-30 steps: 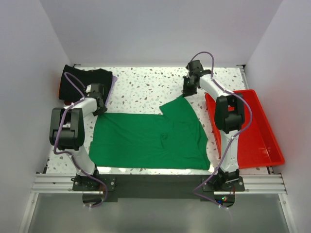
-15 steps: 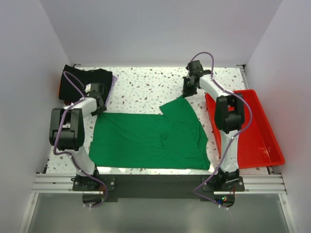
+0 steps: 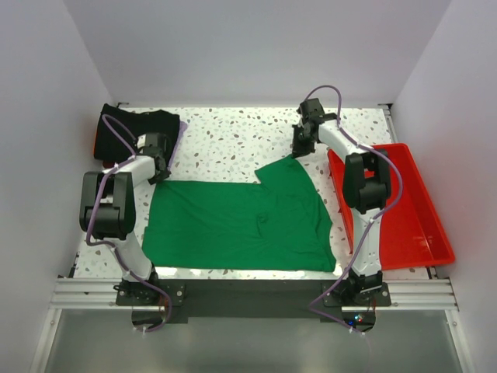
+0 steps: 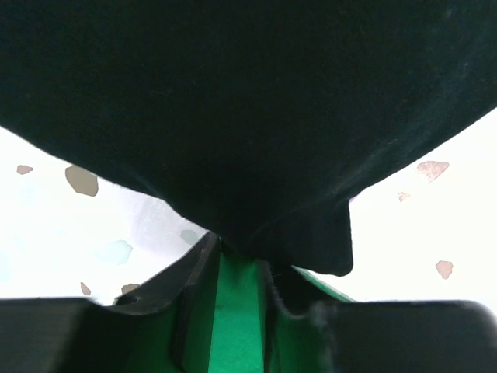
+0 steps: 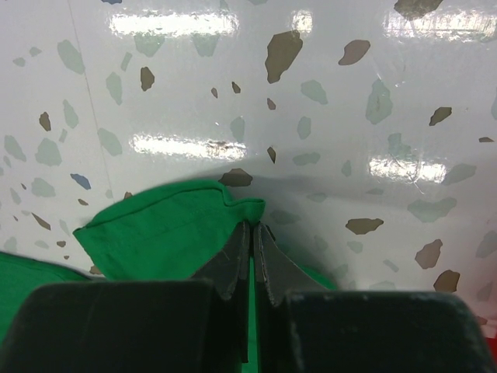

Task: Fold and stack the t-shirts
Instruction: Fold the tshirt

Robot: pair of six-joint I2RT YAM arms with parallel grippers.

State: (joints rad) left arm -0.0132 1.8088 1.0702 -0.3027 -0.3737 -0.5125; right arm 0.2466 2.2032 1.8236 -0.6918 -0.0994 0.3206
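A bright green t-shirt (image 3: 241, 221) lies spread flat on the speckled table. My right gripper (image 3: 297, 152) is at its far right sleeve. In the right wrist view the right gripper (image 5: 252, 225) is shut on the sleeve's hem (image 5: 163, 233). My left gripper (image 3: 161, 176) sits at the shirt's far left corner, beside a pile of black t-shirts (image 3: 136, 123). In the left wrist view the left gripper (image 4: 241, 252) has its jaws a narrow way apart with green cloth (image 4: 237, 311) filling the gap. Whether they pinch it does not show. Black cloth (image 4: 248, 93) fills the view just beyond the fingertips.
A red plastic tray (image 3: 423, 225) stands along the table's right side, close to the right arm. A red-orange edge (image 3: 96, 144) shows under the black pile at the far left. White walls close in the table on three sides.
The left gripper has edged slightly toward the back at the shirt's corner. The right gripper and the green shirt look the same.
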